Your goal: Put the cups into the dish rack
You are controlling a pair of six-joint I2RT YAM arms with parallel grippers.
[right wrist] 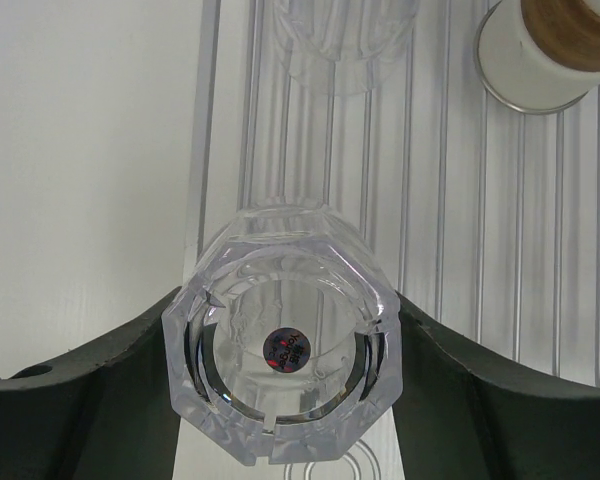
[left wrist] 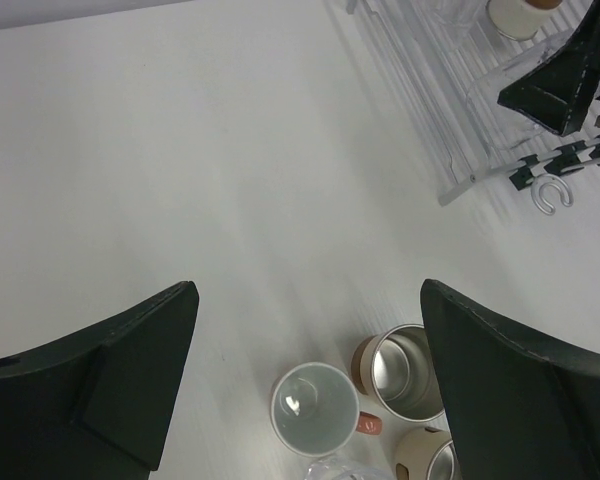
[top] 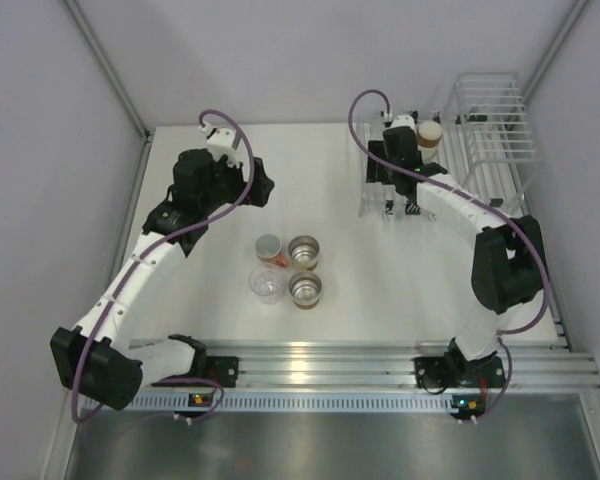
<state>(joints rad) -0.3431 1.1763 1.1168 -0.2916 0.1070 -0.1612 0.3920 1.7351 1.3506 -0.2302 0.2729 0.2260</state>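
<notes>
On the table (top: 380, 270), nearest the arm bases, four cups are grouped close together, mouths up. The nearer brown cup (top: 305, 288) and the loose clear cup (top: 267, 283) are set side by side. Just behind them the farther brown cup (top: 304, 250) and the salmon-orange cup (top: 268, 247) are placed. Shiny metal is seen inside both brown cups.

Beyond this group the left gripper (left wrist: 308, 290) is held above the bare table with its jaws spread wide and nothing between them. In its wrist view the cups are seen low in the frame.

Farther off, at the right rear of the table, the dish rack (top: 500, 150) is placed. Over its low flat bars the held clear cup (right wrist: 285, 360) is clamped between the fingers of the right gripper (right wrist: 285, 400), one end turned to the wrist camera. Whether it rests on the bars cannot be told. Past it on the bars a second clear cup (right wrist: 345, 45) is seen, and beside that an upturned brown cup (right wrist: 550, 50), cream base up. The tall wire basket (top: 490, 105) is seen at the rack's far end.
</notes>
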